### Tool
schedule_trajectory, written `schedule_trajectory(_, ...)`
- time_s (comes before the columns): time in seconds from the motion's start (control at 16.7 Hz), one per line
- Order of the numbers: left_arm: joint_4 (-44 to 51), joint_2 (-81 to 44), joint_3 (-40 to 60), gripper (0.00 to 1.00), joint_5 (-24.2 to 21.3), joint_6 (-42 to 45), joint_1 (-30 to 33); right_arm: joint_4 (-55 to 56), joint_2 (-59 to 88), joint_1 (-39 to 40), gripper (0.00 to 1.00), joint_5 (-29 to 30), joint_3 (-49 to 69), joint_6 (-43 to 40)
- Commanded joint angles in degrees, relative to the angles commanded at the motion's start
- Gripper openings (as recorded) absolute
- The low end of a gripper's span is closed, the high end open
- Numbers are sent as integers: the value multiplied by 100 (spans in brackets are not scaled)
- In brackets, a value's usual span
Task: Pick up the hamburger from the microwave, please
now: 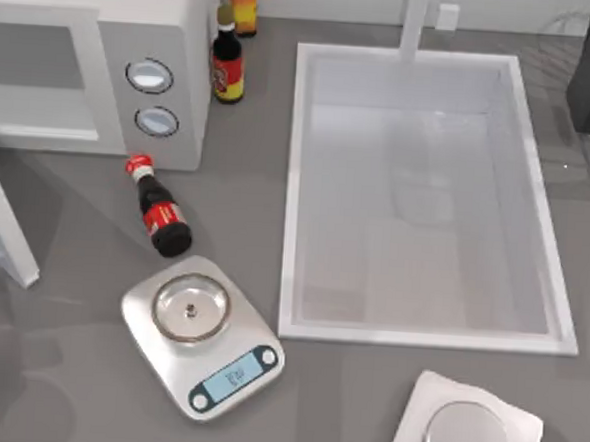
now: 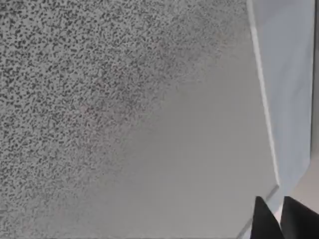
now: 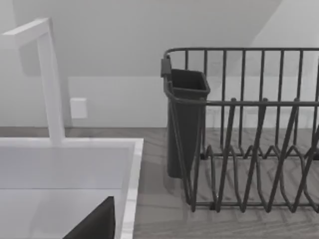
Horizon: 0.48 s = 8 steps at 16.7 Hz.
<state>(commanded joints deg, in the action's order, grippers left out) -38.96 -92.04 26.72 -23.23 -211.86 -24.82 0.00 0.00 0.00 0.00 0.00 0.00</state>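
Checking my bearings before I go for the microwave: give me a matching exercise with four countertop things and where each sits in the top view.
Things:
1. microwave
2. cola bottle
3. kitchen scale
4. sink

Places or states:
A. lying on its side in front of the microwave
B. right half of the counter, with a white faucet at its far edge
C. far left corner, two round dials on its panel
D. near the front, just left of the sink's front corner, display lit

Pairs: 1-C, 2-A, 3-D, 4-B
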Motion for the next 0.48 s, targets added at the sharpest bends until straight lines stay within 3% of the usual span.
schedule_trajectory(0.48, 702, 354, 487, 0, 1927, 8742, 2113, 0, 0, 0, 100, 0, 0, 0)
